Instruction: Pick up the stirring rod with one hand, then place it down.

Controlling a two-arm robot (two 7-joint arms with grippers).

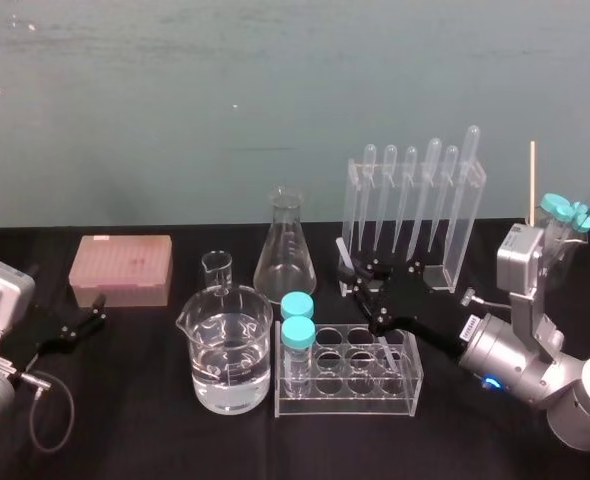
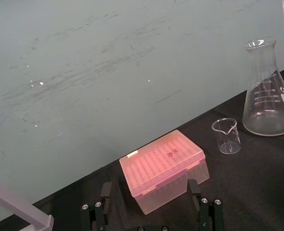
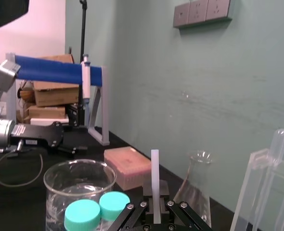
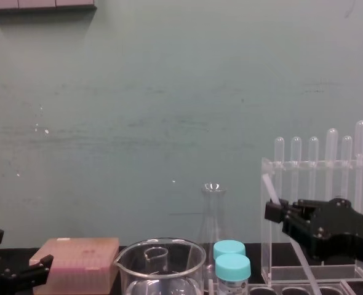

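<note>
The stirring rod (image 1: pixel 346 258) is a thin translucent-white stick, tilted, with its upper end above the black fingers and its lower part (image 1: pixel 387 353) over the clear tube rack (image 1: pixel 350 398). My right gripper (image 1: pixel 359 281) is shut on it, above the rack and in front of the pipette stand. In the right wrist view the stirring rod (image 3: pixel 155 180) rises straight up from between the jaws of the right gripper (image 3: pixel 155 212). From the chest, the stirring rod (image 4: pixel 269 187) slants down through the right gripper (image 4: pixel 274 212). My left gripper (image 1: pixel 93 312) rests open at the table's left, near the pink box.
A water-filled beaker (image 1: pixel 230 350), a small beaker (image 1: pixel 217 268) and a conical flask (image 1: pixel 285 250) stand mid-table. The pink tip box (image 1: pixel 122 268) is at back left. A clear stand of pipettes (image 1: pixel 415 200) is behind the right gripper. Two teal-capped vials (image 1: pixel 297 330) sit in the tube rack.
</note>
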